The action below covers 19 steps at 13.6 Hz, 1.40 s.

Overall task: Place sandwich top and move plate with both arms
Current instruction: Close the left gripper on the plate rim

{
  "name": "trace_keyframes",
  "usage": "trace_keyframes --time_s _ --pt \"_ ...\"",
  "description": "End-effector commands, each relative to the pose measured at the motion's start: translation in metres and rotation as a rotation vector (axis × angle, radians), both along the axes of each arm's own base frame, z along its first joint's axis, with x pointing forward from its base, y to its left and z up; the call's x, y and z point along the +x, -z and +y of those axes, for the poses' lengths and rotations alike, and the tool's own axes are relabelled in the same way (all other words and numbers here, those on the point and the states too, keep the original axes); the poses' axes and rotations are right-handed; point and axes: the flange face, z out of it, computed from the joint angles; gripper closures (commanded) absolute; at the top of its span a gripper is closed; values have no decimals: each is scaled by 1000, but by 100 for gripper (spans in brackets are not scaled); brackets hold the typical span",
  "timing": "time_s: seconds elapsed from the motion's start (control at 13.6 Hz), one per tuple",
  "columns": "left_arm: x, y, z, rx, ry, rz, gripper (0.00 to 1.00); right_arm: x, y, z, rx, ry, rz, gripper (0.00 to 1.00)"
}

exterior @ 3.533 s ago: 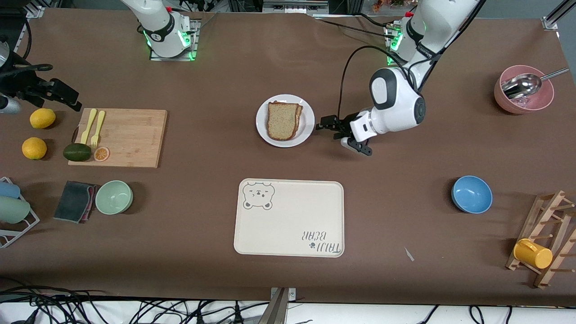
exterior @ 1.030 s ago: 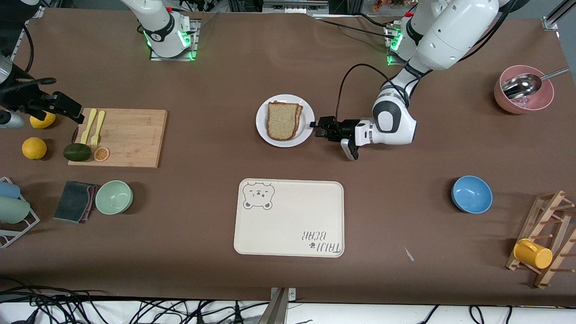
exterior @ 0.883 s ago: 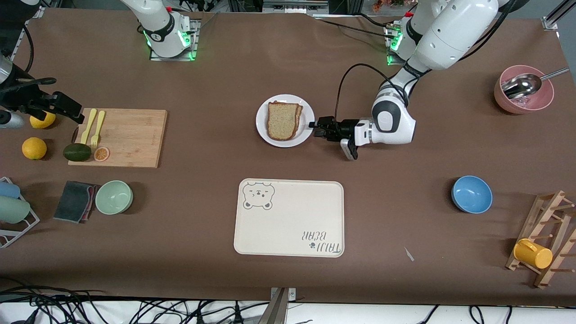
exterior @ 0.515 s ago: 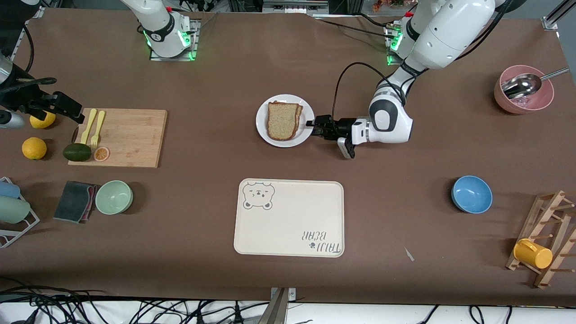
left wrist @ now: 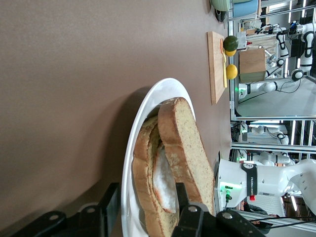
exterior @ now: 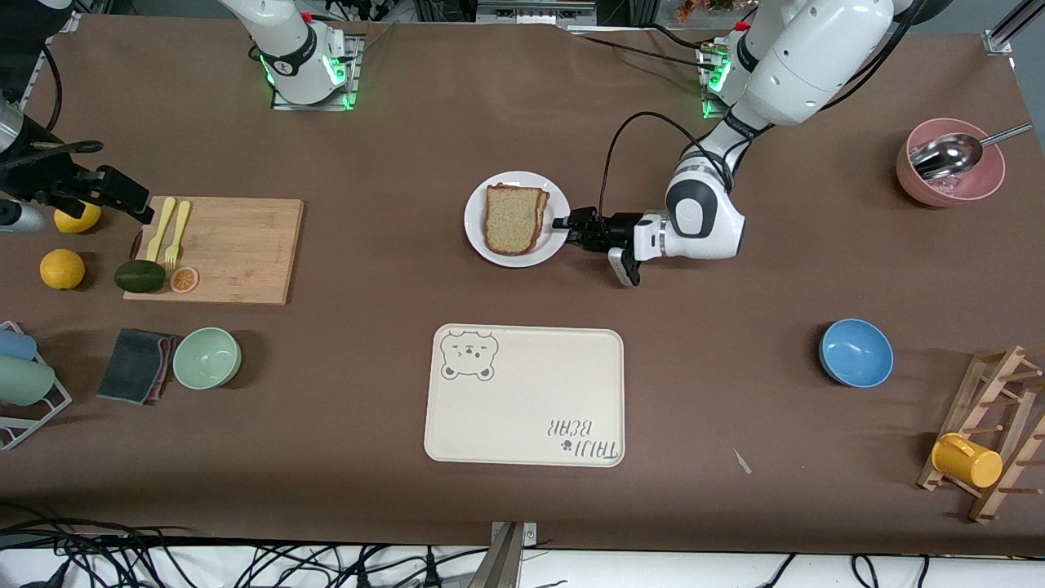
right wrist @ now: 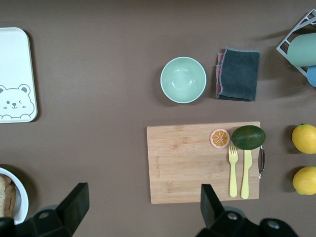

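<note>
Fingers of the left gripper point(exterior: 563, 226) straddle the rim of the plate point(exterior: 478, 233) at mid-counter, one above it and one below, not yet visibly clamped. To lift cleanly they should pinch only the rim, clear of the crust, and keep the plate level. Right gripper point(right wrist: 140, 210) waits with fingers spread above the cutting board point(right wrist: 190, 163). Sandwich top point(left wrist: 185, 148), tan and speckled with dark crust, lies slightly askew on the lower slice point(left wrist: 145, 197).
</note>
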Motion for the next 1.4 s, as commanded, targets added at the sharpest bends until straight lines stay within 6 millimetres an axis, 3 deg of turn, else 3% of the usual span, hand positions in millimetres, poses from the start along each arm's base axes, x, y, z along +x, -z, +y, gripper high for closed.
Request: trace_keyframes --time_s 0.0,0.29,1.32 --pt "-1 7 -7 6 -18 -23 48 1 -6 1 16 10 4 0" --pt "1 4 -13 18 -13 -40 48 1 -6 1 14 10 4 0" --pt "0 6 -13 29 3 -47 83 1 -5 1 16 10 6 0"
